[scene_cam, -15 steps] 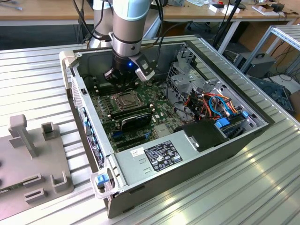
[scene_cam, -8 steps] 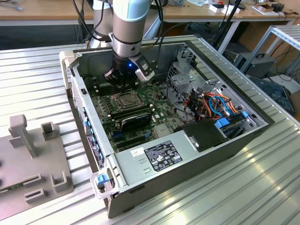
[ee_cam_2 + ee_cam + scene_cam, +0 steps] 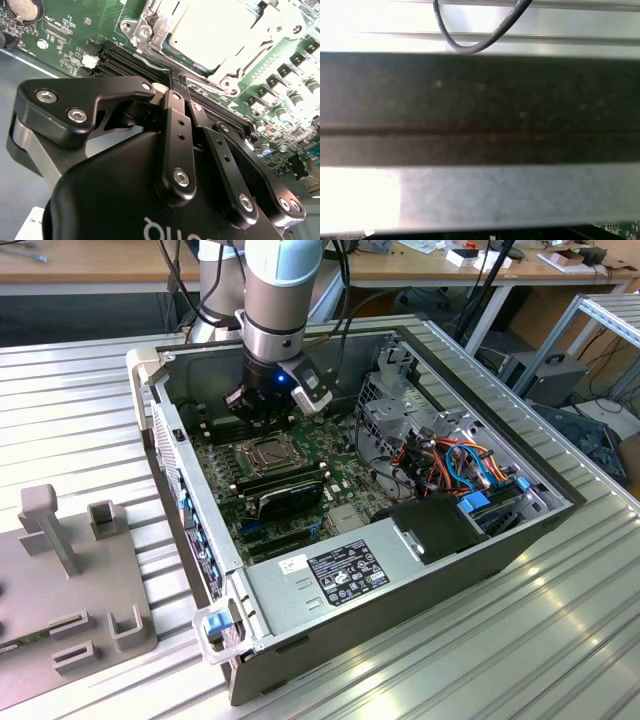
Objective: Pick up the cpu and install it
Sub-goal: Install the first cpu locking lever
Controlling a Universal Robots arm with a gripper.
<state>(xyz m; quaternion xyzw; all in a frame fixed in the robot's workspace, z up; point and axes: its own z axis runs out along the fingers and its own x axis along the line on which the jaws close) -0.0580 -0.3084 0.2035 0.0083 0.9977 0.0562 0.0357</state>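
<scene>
CPU, a thin flat square chip with a pale silver-grey metal top [image 3: 210, 31], is seen seated inside the metal-framed socket [image 3: 145, 30] on the green motherboard [image 3: 65, 30] in the second wrist view; in the exterior view the same socket [image 3: 268, 452] is seen near the middle of the board, inside the open grey computer case [image 3: 400, 590]. The black claw [image 3: 181, 86] is positioned just above the board beside the socket, over the long black memory slots [image 3: 117, 60]. Its fingers [image 3: 175, 140] are pressed together, with nothing pinched between them. The chip is not touched by the claw. In the exterior view the claw [image 3: 265, 412] is carried by the silver and light-blue arm [image 3: 280, 290], which is lowered into the case from the far side, with a blue light lit at the wrist. A grey power-supply box with a white label [image 3: 330, 580] is mounted at the near end of the case, and a bundle of orange and blue cables [image 3: 460, 465] is seen toward the exterior view's right. The case is laid on the ribbed aluminium table [image 3: 560, 640]. A grey plastic fixture plate with upright pegs [image 3: 70, 580] is placed at the exterior view's left. In the first wrist view a dark case edge [image 3: 480, 110] and a black cable loop [image 3: 470, 42] are seen.
</scene>
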